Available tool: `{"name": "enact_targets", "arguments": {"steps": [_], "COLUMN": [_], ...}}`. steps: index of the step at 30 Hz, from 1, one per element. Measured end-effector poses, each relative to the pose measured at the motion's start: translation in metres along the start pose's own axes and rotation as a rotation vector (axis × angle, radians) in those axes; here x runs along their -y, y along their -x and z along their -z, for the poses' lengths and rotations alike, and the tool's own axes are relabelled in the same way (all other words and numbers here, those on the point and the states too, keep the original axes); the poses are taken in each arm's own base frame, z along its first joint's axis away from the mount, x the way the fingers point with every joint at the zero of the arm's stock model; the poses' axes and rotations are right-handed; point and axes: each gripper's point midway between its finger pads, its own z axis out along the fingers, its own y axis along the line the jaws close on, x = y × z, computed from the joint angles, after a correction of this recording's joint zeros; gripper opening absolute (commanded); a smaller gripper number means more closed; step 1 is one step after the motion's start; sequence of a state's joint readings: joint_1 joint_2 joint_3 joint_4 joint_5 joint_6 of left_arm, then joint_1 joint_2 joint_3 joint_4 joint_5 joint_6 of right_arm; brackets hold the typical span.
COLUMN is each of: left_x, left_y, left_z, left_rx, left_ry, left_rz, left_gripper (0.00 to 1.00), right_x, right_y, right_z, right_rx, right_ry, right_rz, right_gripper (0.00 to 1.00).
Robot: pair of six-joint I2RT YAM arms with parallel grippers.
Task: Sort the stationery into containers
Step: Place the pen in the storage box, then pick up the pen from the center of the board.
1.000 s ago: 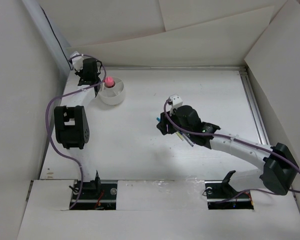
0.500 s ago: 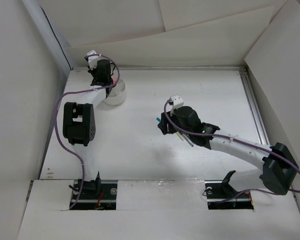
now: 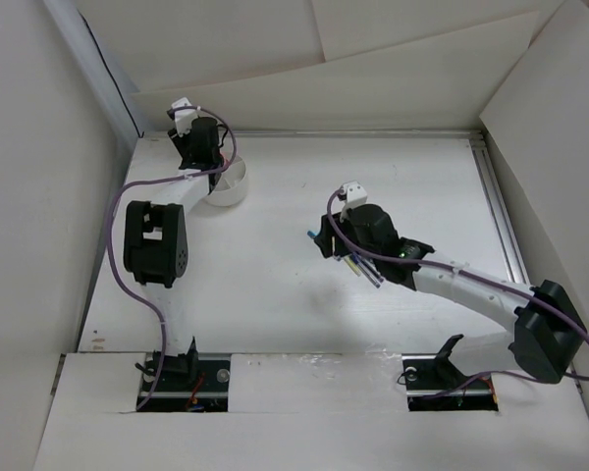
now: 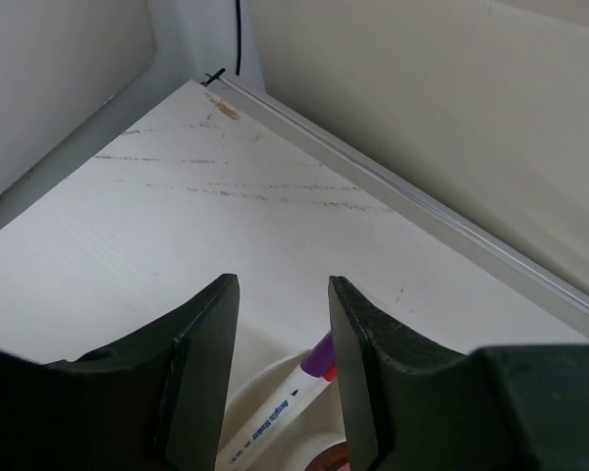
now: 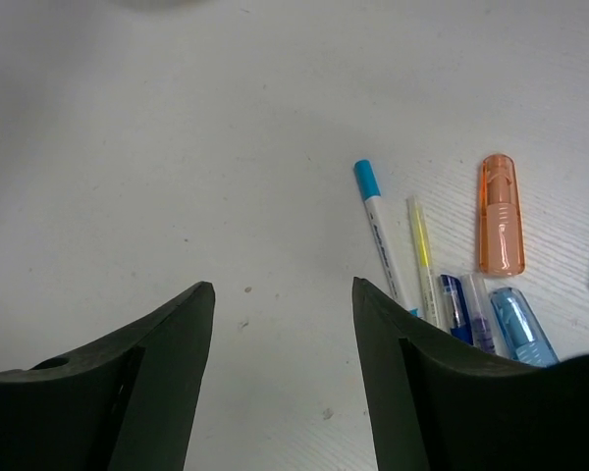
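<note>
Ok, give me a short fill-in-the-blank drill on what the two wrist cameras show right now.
The marker in the cup under the left fingers has a ____ cap.
The see-through case on the table is ____.
The white pen beside the yellow pen has a ____ cap.
The right fingers stand ____, with nothing between them.
Missing words: purple; orange; blue; open.

Orange stick point(image 5: 501, 214): clear, glossy plastic, catching the light. Left of it, the blue-capped pen point(image 5: 378, 221) shows a smooth white barrel. Just below it, the blue stick point(image 5: 522, 329) gleams, translucent too. The table point(image 5: 177, 147) beneath is matt white, faintly grained like painted wood. Right gripper point(image 5: 283, 289): dull black plastic.
</note>
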State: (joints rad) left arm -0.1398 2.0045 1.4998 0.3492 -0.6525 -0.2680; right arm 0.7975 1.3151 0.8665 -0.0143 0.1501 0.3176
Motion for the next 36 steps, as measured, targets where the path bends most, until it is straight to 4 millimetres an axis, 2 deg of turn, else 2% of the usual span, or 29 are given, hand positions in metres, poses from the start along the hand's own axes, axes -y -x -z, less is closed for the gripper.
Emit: {"name": "enact_targets", "arguments": {"steps": [3, 4, 5, 7, 8, 10, 11, 12, 13, 15, 16, 17, 19, 20, 22, 24, 26, 29, 36], "left_x": [-0.003, -0.004, -0.005, -0.006, -0.006, -0.008, -0.007, -0.007, -0.008, -0.006, -0.001, 0.007, 0.027, 0.035, 0.047, 0.045, 0.036, 0.025, 0.019], "left_y": [0.001, 0.002, 0.005, 0.017, 0.027, 0.047, 0.060, 0.071, 0.079, 0.091, 0.090, 0.083, 0.058, 0.043, -0.001, -0.041, -0.069, -0.086, -0.082], "left_z": [0.004, 0.008, 0.012, 0.023, 0.032, 0.051, 0.064, 0.079, 0.092, 0.124, 0.141, 0.159, 0.190, 0.202, 0.224, 0.237, 0.243, 0.255, 0.283], "left_rx": [0.000, -0.002, -0.001, 0.007, 0.016, 0.036, 0.049, 0.064, 0.076, 0.099, 0.099, 0.085, 0.032, -0.002, -0.097, -0.182, -0.246, -0.296, -0.325], "left_ry": [-0.003, -0.009, -0.016, -0.038, -0.061, -0.105, -0.140, -0.182, -0.212, -0.283, -0.324, -0.367, -0.454, -0.488, -0.548, -0.573, -0.581, -0.606, -0.725], "left_rz": [0.005, 0.009, 0.019, 0.054, 0.086, 0.154, 0.202, 0.254, 0.296, 0.375, 0.402, 0.419, 0.427, 0.421, 0.380, 0.333, 0.300, 0.289, 0.334], "left_gripper": [0.39, 0.39, 0.39, 0.36, 0.36, 0.36, 0.36, 0.36, 0.36, 0.36, 0.36, 0.36, 0.36, 0.36, 0.35, 0.35, 0.35, 0.35, 0.35], "right_x": [0.010, 0.015, 0.019, 0.028, 0.032, 0.041, 0.044, 0.048, 0.050, 0.054, 0.055, 0.056, 0.056, 0.056, 0.056, 0.058, 0.062, 0.069, 0.076], "right_y": [0.002, 0.001, 0.000, -0.007, -0.012, -0.026, -0.033, -0.041, -0.050, -0.062, -0.066, -0.070, -0.075, -0.077, -0.077, -0.079, -0.081, -0.085, -0.096], "right_z": [-0.003, -0.005, -0.008, -0.015, -0.019, -0.027, -0.032, -0.035, -0.039, -0.044, -0.045, -0.047, -0.049, -0.050, -0.052, -0.055, -0.057, -0.060, -0.064], "right_rx": [0.001, -0.003, -0.008, -0.030, -0.046, -0.092, -0.118, -0.143, -0.171, -0.212, -0.228, -0.242, -0.264, -0.273, -0.282, -0.287, -0.295, -0.308, -0.347], "right_ry": [-0.022, -0.033, -0.039, -0.058, -0.068, -0.087, -0.095, -0.103, -0.110, -0.119, -0.122, -0.125, -0.126, -0.126, -0.127, -0.131, -0.140, -0.157, -0.175], "right_rz": [-0.013, -0.024, -0.023, -0.039, -0.044, -0.050, -0.053, -0.054, -0.059, -0.054, -0.054, -0.053, -0.052, -0.052, -0.053, -0.055, -0.059, -0.066, -0.071], "right_gripper": [0.38, 0.22, 0.13, 0.04, 0.04, 0.10, 0.18, 0.36, 0.43, 0.46, 0.46, 0.46, 0.46, 0.46, 0.46, 0.46, 0.46, 0.43, 0.34]}}
